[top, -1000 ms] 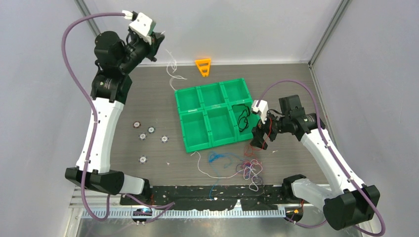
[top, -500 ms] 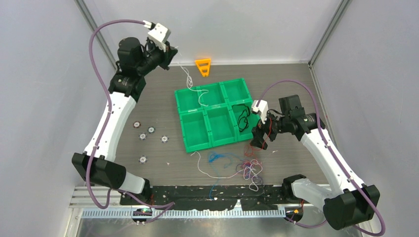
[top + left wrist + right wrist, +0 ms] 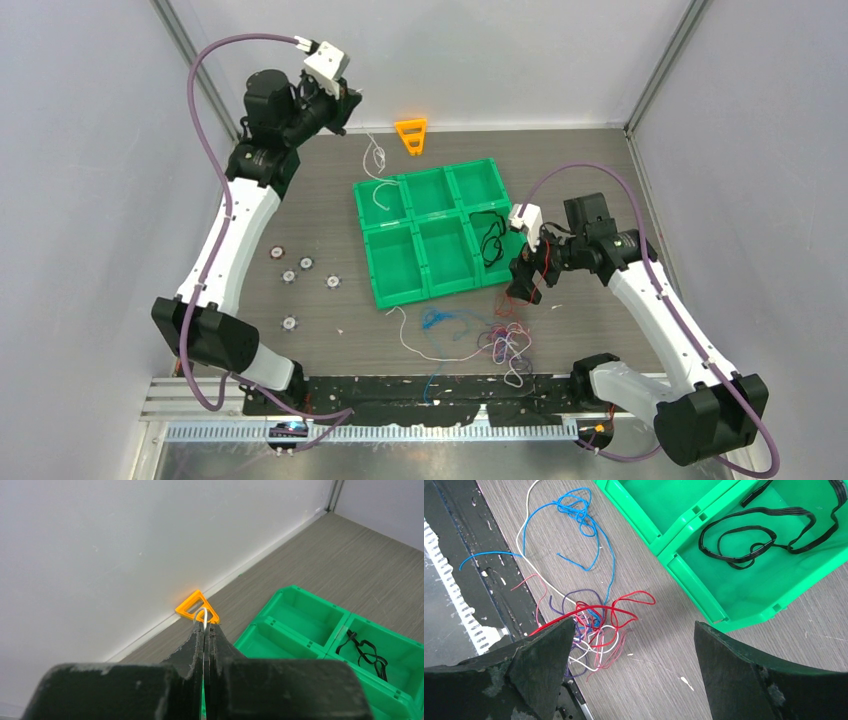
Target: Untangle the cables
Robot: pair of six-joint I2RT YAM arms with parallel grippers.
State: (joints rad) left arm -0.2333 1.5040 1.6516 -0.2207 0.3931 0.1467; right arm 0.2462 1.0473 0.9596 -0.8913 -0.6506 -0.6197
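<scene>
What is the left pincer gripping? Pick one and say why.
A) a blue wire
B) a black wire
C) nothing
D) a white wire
D: in the left wrist view the left pincer is closed on a white wire, and a loop of it sticks out past the tips.

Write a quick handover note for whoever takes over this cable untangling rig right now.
Left gripper: shut on a white wire, raised near the back wall, the wire hanging into the green tray's far-left compartment.
Right gripper: open, above the tangle.
Done: black cable lies in a tray compartment.
To do: drop the white wire, then separate the red, blue, purple and white tangle.
</scene>
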